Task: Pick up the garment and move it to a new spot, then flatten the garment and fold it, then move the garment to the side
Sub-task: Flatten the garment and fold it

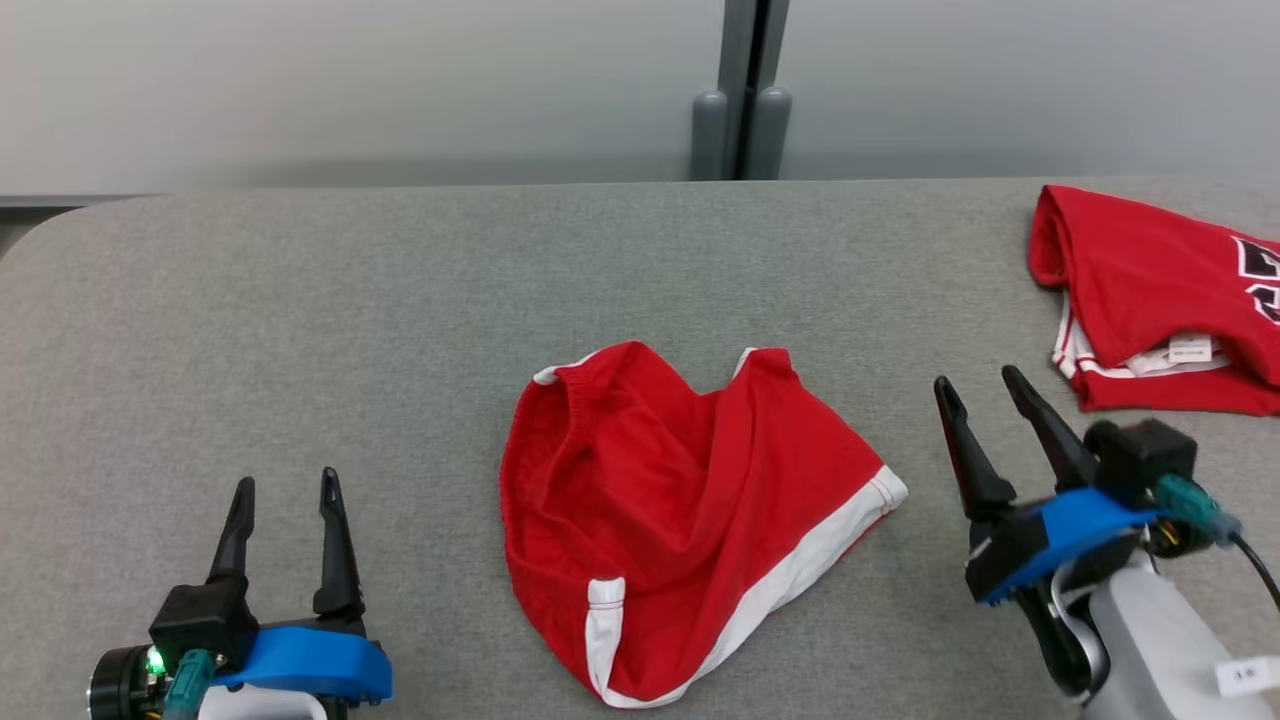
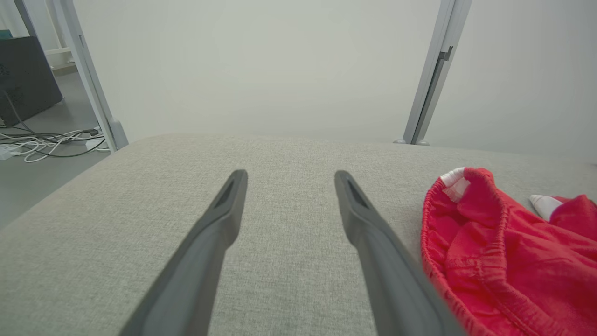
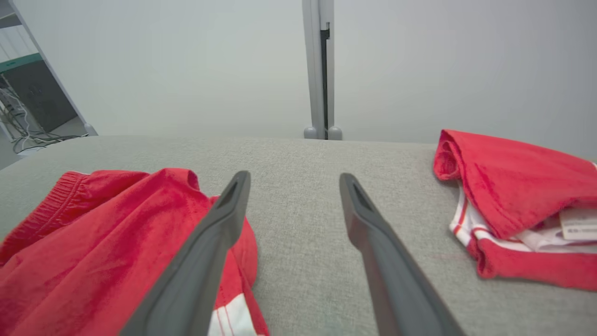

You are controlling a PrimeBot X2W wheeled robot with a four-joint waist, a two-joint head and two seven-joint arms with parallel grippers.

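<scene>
- Has the right hand (image 1: 977,380) spread wide with nothing pinched, poised over the counter (image 1: 350,300) toward its near right corner and aimed at the far edge.
- Has the left hand (image 1: 286,480) spread just as wide and likewise bare, toward the near left corner.
- Finds the garment (image 1: 680,510), red shorts with white trim, crumpled mid-counter close to the near edge, between the two hands and touching neither.
- Puts the white-banded hem corner just beside the right hand, on its inner side.
- Leaves the gathered waistband well apart from the left hand, which makes the right arm the nearer one for a pinch.
- Reads the long axis as probably running from the waistband on the left to the hem on the right, slanting toward the near edge; hard to be sure with the cloth so bunched.
- Calls, on that reading, for a short sideways reach to the hem by the right hand and a longer one to the waistband by the left.
- Leaves hidden the under layer of the shorts and how the second leg lies.
- Cuts off a jersey (image 1: 1150,290), also red, at the far right corner, with its lettering partly in view and its right part out of frame.
</scene>
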